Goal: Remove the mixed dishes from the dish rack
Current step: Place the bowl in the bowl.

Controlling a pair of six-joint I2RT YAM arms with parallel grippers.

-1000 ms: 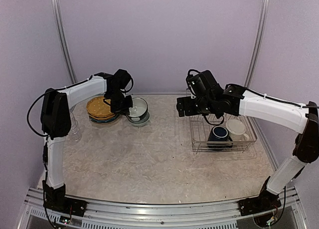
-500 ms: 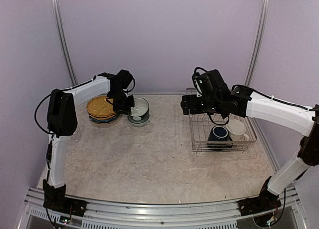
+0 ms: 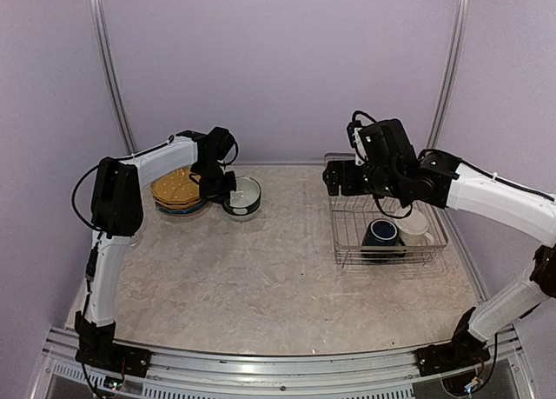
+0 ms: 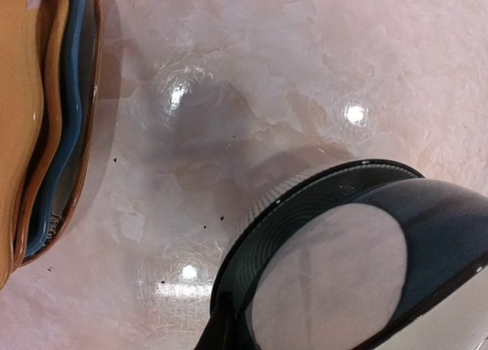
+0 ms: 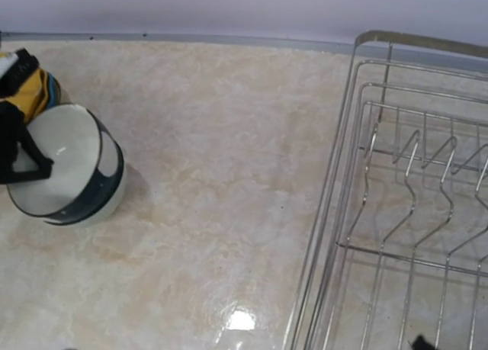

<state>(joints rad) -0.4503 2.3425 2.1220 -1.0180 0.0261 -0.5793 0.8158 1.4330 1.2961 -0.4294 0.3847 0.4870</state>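
Note:
The dark teal bowl with white inside leans tilted in another bowl on the table right of the stacked yellow and blue plates. My left gripper is shut on its rim; one finger shows against the rim, and the plates' edges lie to the left. The silver dish rack holds a navy mug and a cream mug. My right gripper hovers open and empty over the rack's far left corner; only one fingertip shows. The bowl also shows in the right wrist view.
The purple back wall runs close behind the plates and the rack. The rack's upright tines stand at its far end. The right side wall is just beyond the rack.
My right gripper has moved slightly right over the rack's far left corner. My left arm has reached a little further in, still holding the bowl.

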